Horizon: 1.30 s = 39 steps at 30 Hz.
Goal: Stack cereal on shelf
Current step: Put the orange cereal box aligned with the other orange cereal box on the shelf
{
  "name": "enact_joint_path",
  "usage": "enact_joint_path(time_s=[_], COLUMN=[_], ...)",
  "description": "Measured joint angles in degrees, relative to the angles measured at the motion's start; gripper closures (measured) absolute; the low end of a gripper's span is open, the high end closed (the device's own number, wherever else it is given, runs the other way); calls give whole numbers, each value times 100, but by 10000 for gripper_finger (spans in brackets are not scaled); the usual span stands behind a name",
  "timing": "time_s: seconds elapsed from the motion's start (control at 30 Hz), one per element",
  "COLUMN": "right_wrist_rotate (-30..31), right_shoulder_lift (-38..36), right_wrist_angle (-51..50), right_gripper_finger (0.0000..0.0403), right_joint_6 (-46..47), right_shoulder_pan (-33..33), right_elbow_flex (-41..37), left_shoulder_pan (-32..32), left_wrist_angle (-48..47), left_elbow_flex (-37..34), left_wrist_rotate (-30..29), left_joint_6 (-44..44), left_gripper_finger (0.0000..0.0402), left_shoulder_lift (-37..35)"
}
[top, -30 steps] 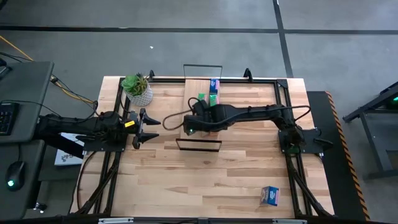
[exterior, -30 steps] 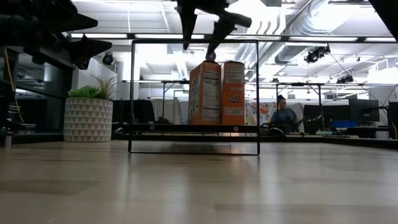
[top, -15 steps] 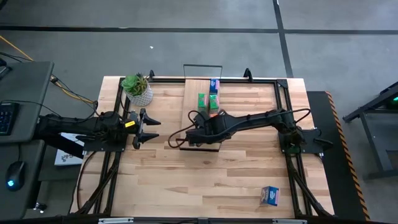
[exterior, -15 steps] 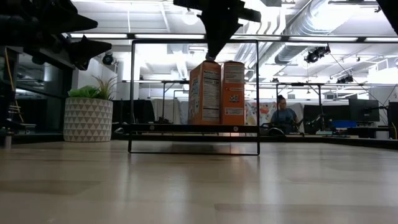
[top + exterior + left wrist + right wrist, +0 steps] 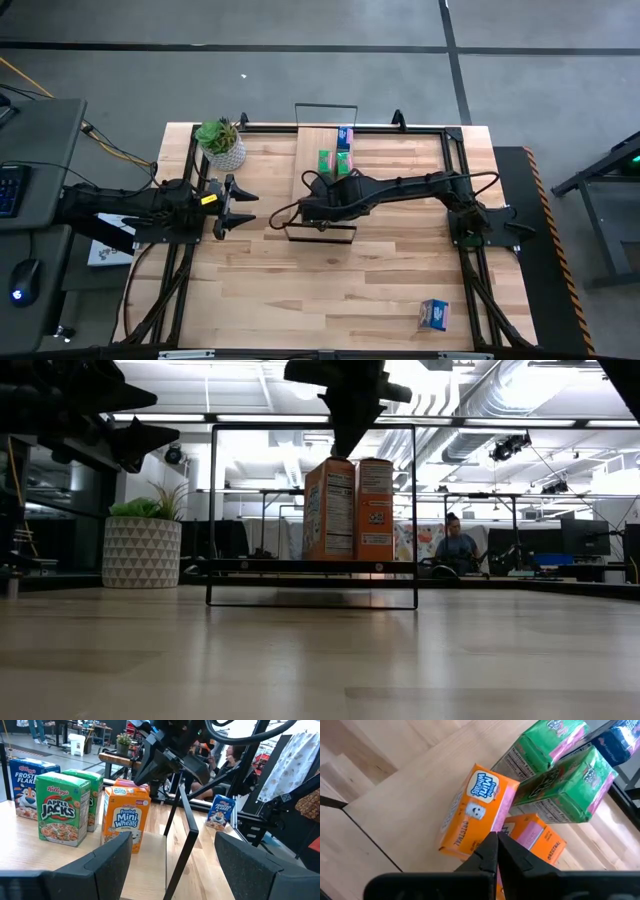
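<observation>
From where I stand, the right tool hangs over the shelf, above the near orange boxes, and its fingers are pressed together with nothing between them. Just below those fingers stands an orange Mini-Wheats box upright on the plank, with a second orange box right beside it. Behind them are two green Apple Jacks boxes close together, and a blue Frosted Flakes box sits at the far end of the row. Seen level from the bench top, the two orange boxes stand side by side inside the black wire frame, with the dark tool directly over them. One more blue box lies apart on the bench, near the front right corner, well away from the shelf. The left tool waits above the bench's left side, fingers spread wide and empty, pointing toward the shelf. A potted plant sits at the back left corner. A person is visible in the room beyond.
</observation>
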Motion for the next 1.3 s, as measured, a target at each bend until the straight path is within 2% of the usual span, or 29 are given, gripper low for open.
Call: enact_joint_path(time_s=[0.47, 0.93, 1.3], right_wrist_rotate=[-647, -735, -764], right_shoulder_lift=[1, 1, 2], right_wrist_angle=[-18, 437, 409], right_gripper_finger=[403, 403, 403], right_joint_6=[-74, 827, 565], right_shoulder_pan=[-69, -161, -207], right_elbow_flex=[0, 0, 0], left_shoulder_pan=[1, 0, 2], left_wrist_angle=[-11, -13, -16], left_elbow_flex=[0, 0, 0], left_wrist_rotate=[0, 0, 0], left_joint_6=[-2, -2, -2], left_gripper_finger=[126, 126, 126], left_shoulder_lift=[1, 2, 2])
